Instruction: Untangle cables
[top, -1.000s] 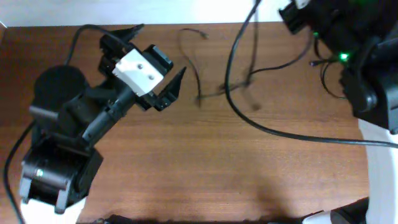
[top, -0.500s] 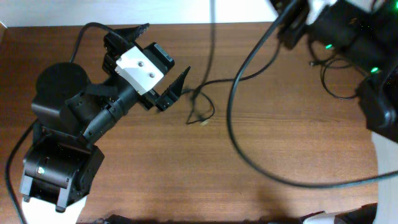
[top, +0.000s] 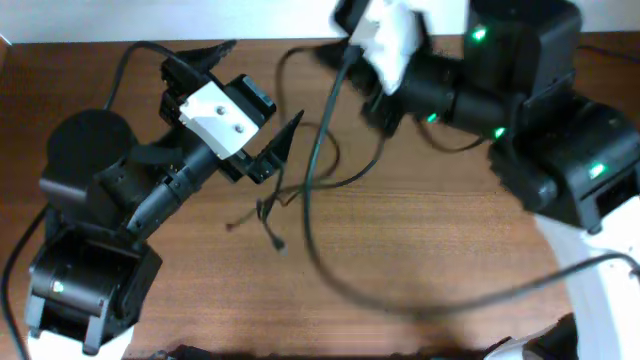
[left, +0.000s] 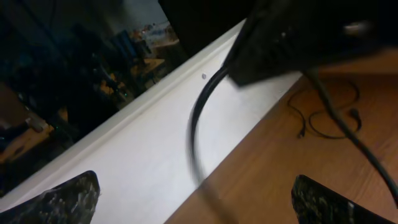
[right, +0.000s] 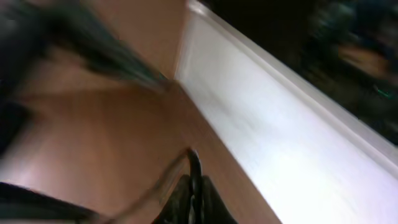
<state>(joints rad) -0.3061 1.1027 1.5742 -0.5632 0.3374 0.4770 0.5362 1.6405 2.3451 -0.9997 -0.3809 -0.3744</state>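
Note:
A tangle of thin black cables (top: 270, 208) hangs from my right gripper over the brown table in front of my left gripper, with strands running right and up toward my right arm (top: 392, 35). My left gripper (top: 262, 82) is open and empty, tilted above the table's back left; its fingers show far apart in the left wrist view (left: 196, 202). My right gripper (right: 196, 196) is shut on a thin black cable (right: 194, 163) that loops out of its tips. Another thin cable loop (left: 329, 118) lies on the table in the left wrist view; the right arm hides it from overhead.
A thick black robot cable (top: 312, 215) sweeps from the right wrist across the table's middle to the right edge. A white wall (left: 155, 149) borders the table's back edge. The left arm's base (top: 85, 280) fills the front left, the right arm's body (top: 560, 150) the right.
My right arm has swung left along the table's back edge, blurred. The thin cable tangle has moved left and toward the front. The left arm has hardly moved.

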